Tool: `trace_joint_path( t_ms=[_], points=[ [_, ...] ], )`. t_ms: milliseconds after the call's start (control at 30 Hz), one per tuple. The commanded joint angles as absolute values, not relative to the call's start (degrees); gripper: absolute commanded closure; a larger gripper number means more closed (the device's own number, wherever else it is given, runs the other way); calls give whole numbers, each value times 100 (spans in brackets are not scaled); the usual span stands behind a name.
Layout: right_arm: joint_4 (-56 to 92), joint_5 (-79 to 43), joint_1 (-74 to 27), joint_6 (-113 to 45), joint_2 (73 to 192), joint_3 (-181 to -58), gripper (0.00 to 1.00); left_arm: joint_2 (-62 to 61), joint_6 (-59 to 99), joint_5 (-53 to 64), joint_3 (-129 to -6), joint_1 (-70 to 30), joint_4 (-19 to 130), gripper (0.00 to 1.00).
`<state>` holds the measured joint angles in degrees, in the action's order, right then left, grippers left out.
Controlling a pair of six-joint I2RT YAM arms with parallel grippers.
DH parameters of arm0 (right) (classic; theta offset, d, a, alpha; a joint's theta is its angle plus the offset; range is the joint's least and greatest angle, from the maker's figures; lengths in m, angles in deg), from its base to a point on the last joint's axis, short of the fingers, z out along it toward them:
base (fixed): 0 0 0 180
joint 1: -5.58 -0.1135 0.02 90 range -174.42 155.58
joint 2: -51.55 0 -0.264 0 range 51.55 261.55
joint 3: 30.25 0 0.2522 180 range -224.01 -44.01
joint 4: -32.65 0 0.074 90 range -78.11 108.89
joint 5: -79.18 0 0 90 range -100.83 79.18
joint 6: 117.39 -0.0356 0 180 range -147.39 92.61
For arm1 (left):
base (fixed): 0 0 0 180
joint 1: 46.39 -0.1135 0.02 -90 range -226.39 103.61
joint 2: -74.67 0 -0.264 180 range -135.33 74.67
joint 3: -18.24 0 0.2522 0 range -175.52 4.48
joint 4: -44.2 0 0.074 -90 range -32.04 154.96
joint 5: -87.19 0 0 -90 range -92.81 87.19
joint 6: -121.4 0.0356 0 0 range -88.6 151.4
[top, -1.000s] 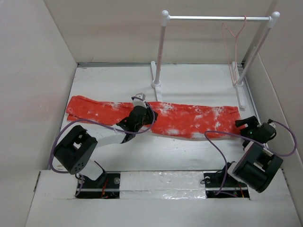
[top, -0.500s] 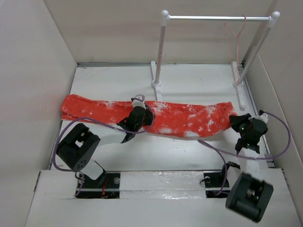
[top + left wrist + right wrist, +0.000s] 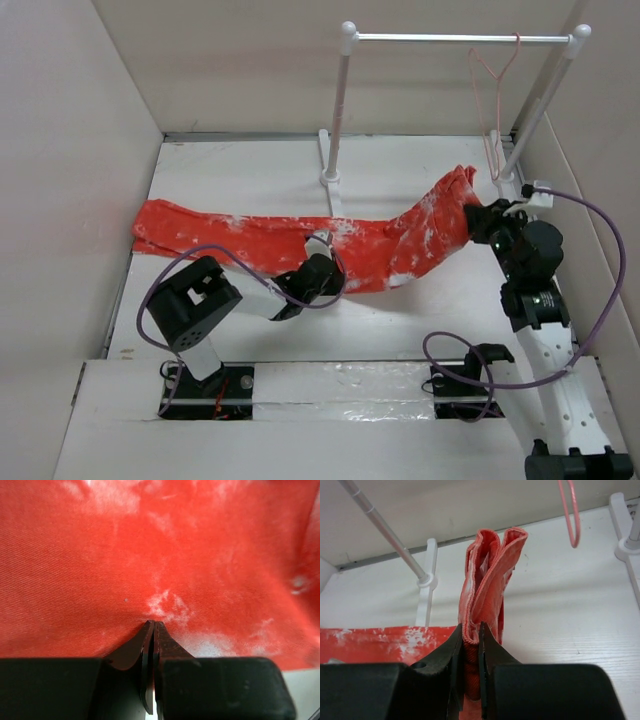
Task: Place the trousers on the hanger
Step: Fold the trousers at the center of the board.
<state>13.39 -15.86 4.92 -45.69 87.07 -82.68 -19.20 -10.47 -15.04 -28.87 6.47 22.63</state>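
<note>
You are looking at a white table [image 3: 400, 170] boxed in by plain pale walls [image 3: 70, 120]; taking the overhead view as a clock face with the arm bases at 6 o'clock, a white rail [image 3: 450, 38] on two posts stands from 12 to 2 o'clock. The hanger [image 3: 495, 90] hangs by its hook from the rail's right end, at about 1 o'clock, close to the right post; in the right wrist view its lower loop [image 3: 572, 515] dangles above the table, apart from the cloth.

The trousers [image 3: 250, 235] lie in a long band from 9 o'clock through the centre; their left part rests flat on the table, while the right end rises toward 2 o'clock, lifted off the surface just below the hanger.

Your right gripper [image 3: 478, 215] is at that raised end; its wrist view shows the jaws clamped on a folded edge of the trousers [image 3: 490, 580], the fold standing upright above the fingertips [image 3: 470, 640].

Your left gripper [image 3: 322, 248] sits near the centre, at the near edge of the band; in its own view the jaws are pressed together, tips [image 3: 152, 625] against the orange-red cloth [image 3: 175, 555]; you cannot tell whether any fabric is nipped between them.
</note>
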Motion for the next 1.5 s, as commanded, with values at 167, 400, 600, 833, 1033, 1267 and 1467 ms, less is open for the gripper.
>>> trace_joint_path(
  t_ms=[167, 400, 600, 833, 1033, 1267, 1467],
  points=[
    [1204, -529, -162, -3662, 9170, -10508, 100, -2631, -1404, -1582, -3286, 1363, 1814, 100],
    [905, -625, -162, -3310, 9566, -11537, 100, -3010, -1272, -1485, -4193, 2049, 2007, 100],
    [922, -906, -162, -3283, 9742, -11766, 100, -2351, -1228, -1626, -3552, 1778, 1788, 100],
    [1063, -1399, -215, -3389, 9997, -11933, 100, -3062, -1316, -1126, -3841, 1794, 1350, 100],
    [879, -1109, -820, -3152, 10217, -12336, 100, -3151, -1158, -1063, -4114, 1980, 1313, 100],
    [457, -152, -1173, -2809, 10165, -13118, 100, -3178, -1220, -633, -4141, 2050, 1226, 100],
    [210, 254, -1120, -2484, 10059, -13199, 100, -1986, -1070, -404, -3247, 2164, 1225, 100]
  ],
)
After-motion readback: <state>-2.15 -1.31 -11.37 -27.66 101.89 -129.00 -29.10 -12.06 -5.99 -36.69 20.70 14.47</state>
